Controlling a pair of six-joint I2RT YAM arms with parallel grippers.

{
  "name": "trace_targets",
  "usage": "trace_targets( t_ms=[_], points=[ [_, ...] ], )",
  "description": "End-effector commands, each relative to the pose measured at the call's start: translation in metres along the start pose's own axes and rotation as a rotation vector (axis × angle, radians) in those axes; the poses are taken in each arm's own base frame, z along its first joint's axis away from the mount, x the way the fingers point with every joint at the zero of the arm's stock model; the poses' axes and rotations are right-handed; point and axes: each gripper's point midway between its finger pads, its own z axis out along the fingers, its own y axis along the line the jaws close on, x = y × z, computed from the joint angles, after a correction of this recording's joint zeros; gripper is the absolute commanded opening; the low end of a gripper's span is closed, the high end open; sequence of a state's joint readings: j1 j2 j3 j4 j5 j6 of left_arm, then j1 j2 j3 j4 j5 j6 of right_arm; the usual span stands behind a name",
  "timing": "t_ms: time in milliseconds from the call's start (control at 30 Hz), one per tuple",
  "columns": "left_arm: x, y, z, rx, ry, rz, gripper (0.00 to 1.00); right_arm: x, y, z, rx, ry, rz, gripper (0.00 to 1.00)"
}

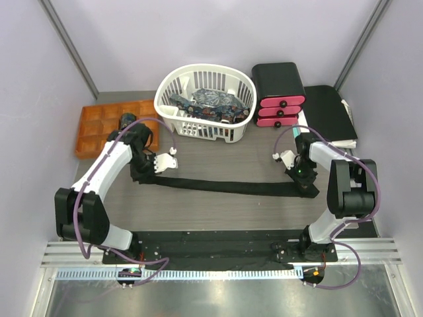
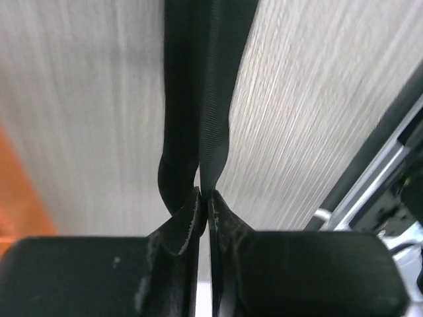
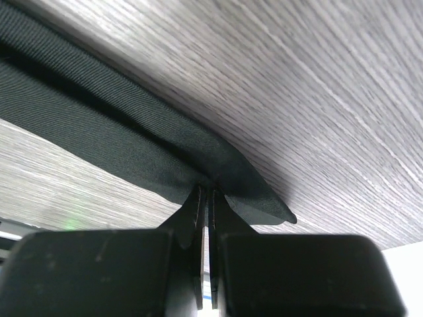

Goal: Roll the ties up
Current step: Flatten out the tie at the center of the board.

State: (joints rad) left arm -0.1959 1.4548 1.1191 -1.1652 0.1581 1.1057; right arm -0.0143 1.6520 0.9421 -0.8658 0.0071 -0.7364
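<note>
My left pincer [image 2: 205, 201] is clamped tight on the left end of the black tie [image 1: 231, 187], my right pincer [image 3: 206, 193] is pinched closed on its right end, the tie slopes down to the right over the grey table [image 1: 218, 155], and the patterned ties [image 1: 210, 100] sit in the white basket [image 1: 173, 122] behind.

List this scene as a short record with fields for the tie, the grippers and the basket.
black tie: unrolled, stretched out between the two grippers
left gripper: shut on the tie's left end
right gripper: shut on the tie's right end, near its pointed tip
basket: white, behind the tie, holding patterned ties
rolling: not yet begun
</note>
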Motion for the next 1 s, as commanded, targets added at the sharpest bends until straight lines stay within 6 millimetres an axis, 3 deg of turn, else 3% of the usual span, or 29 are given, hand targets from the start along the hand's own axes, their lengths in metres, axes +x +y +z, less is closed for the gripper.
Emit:
trace_targets(
  t_ms=[0,100,133,200,233,333,433,533,600,700,833,967],
  points=[
    [0.013,-0.017,-0.025,0.071,0.061,0.145,0.07,0.010,0.002,0.010,-0.036,0.052,-0.052,0.01],
    [0.021,0.003,-0.010,0.024,0.120,0.130,0.15,-0.002,0.006,0.009,-0.089,0.031,-0.037,0.01],
    [0.027,0.007,0.001,0.037,0.150,0.111,0.27,-0.008,0.002,0.005,-0.086,0.016,-0.030,0.01],
    [0.030,0.019,0.011,0.018,0.141,0.068,0.33,-0.012,0.004,0.001,-0.106,0.009,-0.027,0.02],
    [0.032,0.024,0.017,0.014,0.139,0.041,0.43,-0.017,0.001,-0.005,-0.100,-0.009,-0.026,0.04],
    [0.036,0.037,0.012,-0.019,0.079,-0.029,0.54,-0.027,0.001,-0.027,-0.097,-0.079,-0.047,0.18],
    [0.021,0.031,0.000,-0.015,-0.068,-0.082,0.68,-0.041,0.010,-0.054,-0.118,-0.186,-0.059,0.31],
    [-0.003,0.013,-0.003,-0.012,-0.223,-0.087,0.99,-0.057,0.020,-0.076,-0.143,-0.299,-0.103,0.45],
    [-0.012,0.014,-0.002,-0.055,-0.281,-0.076,1.00,-0.065,0.023,-0.081,-0.142,-0.337,-0.129,0.49],
    [-0.015,0.010,0.014,-0.053,-0.306,-0.088,1.00,-0.084,0.040,-0.087,-0.152,-0.393,-0.215,0.56],
    [-0.020,0.002,0.036,-0.046,-0.318,-0.068,1.00,-0.101,0.071,-0.077,-0.147,-0.417,-0.365,0.62],
    [-0.022,0.004,0.048,-0.072,-0.318,-0.036,1.00,-0.131,0.088,-0.069,-0.045,-0.489,-0.525,0.73]
  ],
)
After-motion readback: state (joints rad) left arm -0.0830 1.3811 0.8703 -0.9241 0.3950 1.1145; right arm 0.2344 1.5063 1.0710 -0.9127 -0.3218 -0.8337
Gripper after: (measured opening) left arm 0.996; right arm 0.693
